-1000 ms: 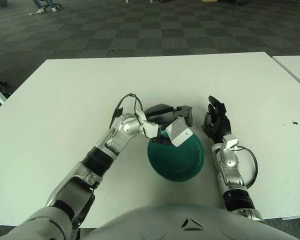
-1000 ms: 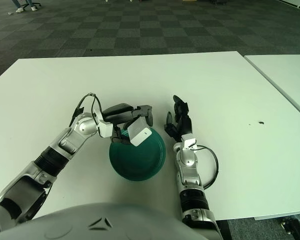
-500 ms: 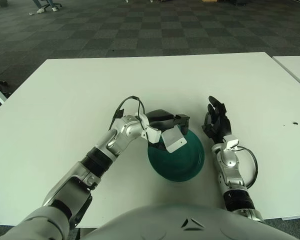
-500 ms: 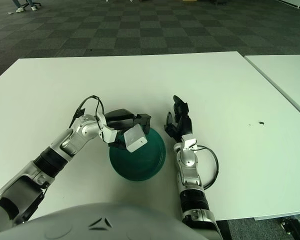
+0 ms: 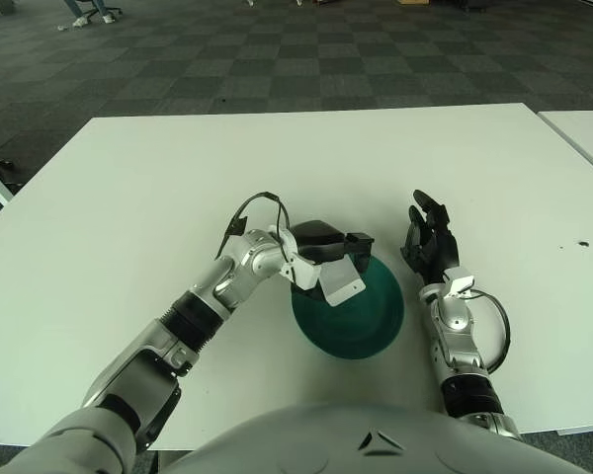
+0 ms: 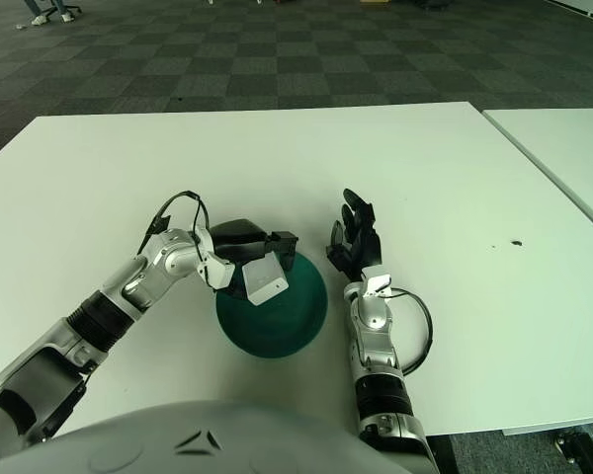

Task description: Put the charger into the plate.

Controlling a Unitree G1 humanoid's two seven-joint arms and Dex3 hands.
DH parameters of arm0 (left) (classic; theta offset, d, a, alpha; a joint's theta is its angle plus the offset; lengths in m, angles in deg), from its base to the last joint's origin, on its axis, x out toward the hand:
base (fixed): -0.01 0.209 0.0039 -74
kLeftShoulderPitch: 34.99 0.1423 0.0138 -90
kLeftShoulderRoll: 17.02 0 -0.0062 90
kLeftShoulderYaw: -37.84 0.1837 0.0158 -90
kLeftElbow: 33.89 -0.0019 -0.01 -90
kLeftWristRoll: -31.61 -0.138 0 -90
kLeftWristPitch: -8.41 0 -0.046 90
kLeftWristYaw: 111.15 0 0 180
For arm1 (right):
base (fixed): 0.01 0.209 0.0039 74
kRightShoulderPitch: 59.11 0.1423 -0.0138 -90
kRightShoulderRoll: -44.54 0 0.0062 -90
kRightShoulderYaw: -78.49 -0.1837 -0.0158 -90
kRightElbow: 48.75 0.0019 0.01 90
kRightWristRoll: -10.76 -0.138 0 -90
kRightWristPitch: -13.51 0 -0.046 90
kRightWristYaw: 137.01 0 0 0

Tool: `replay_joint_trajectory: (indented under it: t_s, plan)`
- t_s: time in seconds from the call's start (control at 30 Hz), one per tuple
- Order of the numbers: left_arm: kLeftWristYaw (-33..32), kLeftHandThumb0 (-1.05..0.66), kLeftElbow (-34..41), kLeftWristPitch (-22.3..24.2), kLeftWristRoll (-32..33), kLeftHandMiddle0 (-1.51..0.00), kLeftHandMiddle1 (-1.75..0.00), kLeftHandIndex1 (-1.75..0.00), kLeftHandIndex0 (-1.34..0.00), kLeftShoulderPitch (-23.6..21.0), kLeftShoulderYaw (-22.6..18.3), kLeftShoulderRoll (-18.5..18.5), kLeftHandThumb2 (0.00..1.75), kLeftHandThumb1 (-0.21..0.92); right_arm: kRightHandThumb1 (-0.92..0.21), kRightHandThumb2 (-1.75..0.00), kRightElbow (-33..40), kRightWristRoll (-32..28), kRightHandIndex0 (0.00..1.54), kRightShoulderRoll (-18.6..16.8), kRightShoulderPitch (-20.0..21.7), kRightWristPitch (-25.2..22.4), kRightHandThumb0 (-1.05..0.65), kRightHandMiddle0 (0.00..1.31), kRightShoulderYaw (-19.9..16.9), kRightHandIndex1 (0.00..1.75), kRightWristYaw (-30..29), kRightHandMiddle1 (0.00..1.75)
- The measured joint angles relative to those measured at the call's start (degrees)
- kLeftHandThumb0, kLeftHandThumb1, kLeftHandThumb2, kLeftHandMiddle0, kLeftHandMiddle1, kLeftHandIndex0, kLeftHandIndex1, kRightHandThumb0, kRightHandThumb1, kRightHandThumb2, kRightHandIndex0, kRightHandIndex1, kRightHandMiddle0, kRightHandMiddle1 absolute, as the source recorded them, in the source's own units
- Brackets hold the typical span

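Observation:
A dark green round plate (image 5: pixel 361 321) lies on the white table (image 5: pixel 128 197) near its front edge. My left hand (image 5: pixel 321 259) is shut on a white block-shaped charger (image 5: pixel 340 279) and holds it over the plate's left part, close to the surface. The hand's black fingers wrap the charger's upper side. My right hand (image 5: pixel 428 237) hovers above the table just right of the plate, fingers spread and pointing up, holding nothing.
A second white table (image 5: pixel 585 133) stands at the right, with a narrow gap between the two. A small dark speck (image 5: pixel 584 243) lies on the table at the far right. Dark carpet floor lies beyond the table's far edge.
My left hand has lowered the charger and drawn it slightly left, from above the plate's rim down close to the plate's surface. The right hand has not moved.

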Motion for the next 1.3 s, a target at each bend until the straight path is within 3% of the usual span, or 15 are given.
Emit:
replay_joint_trajectory:
  t_s: [0.27, 0.3, 0.43, 0.67, 1.03, 1.1, 1.2, 1.3]
  plan:
    - [3.55, -0.37, -0.17, -0.09, -0.22, -0.58, -1.75, -1.74, -0.26, -1.24, 1.34, -1.06, 0.62, 0.84, -0.92, -0.78, -0.01, 0.5, 0.23, -0.04, 0.01, 0.01, -0.65, 0.0, 0.16, 0.01, -0.48, 0.65]
    - [4.0, -0.52, -0.17, -0.08, -0.21, -0.53, -1.75, -1.7, -0.19, -1.43, 1.44, -1.14, 0.56, 0.87, -0.92, -0.78, -0.01, 0.82, 0.24, -0.03, 0.01, 0.03, -0.65, 0.0, 0.26, 0.01, -0.76, 0.65]
    - [5.49, -0.78, -0.17, -0.08, -0.19, -0.28, -1.73, -1.53, -0.05, -2.16, 1.82, -1.34, 0.49, 0.91, -0.92, -0.79, -0.05, 2.14, 0.24, 0.05, 0.02, 0.11, -0.66, 0.0, 0.63, 0.01, -1.7, 0.64]
    - [8.45, -0.92, -0.17, -0.16, -0.07, -0.16, -1.55, -1.37, 0.0, -2.85, 2.56, -1.63, 0.51, 0.92, -0.92, -0.79, -0.08, 2.49, 0.26, 0.08, 0.03, 0.09, -0.67, 0.0, 0.82, 0.01, -2.11, 0.64]
    - [10.32, -1.02, -0.19, -1.62, 0.6, -0.16, -0.97, -1.2, 0.0, -5.01, 2.74, -2.34, 0.59, 0.92, -0.92, -0.79, -0.09, 2.45, 0.25, 0.04, 0.04, -0.02, -0.67, 0.0, 0.82, 0.01, -2.28, 0.64]
    - [10.52, -1.04, -0.06, -2.43, 0.61, -0.19, -0.52, -0.84, 0.0, -5.32, 2.8, -2.55, 0.65, 0.92, -0.92, -0.78, -0.09, 2.47, 0.25, 0.02, 0.06, -0.06, -0.67, 0.0, 0.82, 0.01, -2.49, 0.66]
    - [11.57, -1.04, 0.44, -4.21, 0.61, -0.2, -0.21, -0.56, 0.0, -6.23, 2.98, -3.47, 0.7, 0.92, -0.92, -0.77, -0.09, 2.57, 0.25, 0.01, 0.07, -0.11, -0.67, 0.0, 0.84, 0.01, -2.98, 0.68]
    - [12.66, -1.05, 0.58, -5.42, 0.64, -0.15, -0.08, -0.34, 0.0, -6.91, 3.07, -4.24, 0.74, 0.92, -0.92, -0.77, -0.13, 2.81, 0.26, 0.01, 0.12, -0.12, -0.66, 0.0, 0.91, 0.01, -3.51, 0.69]
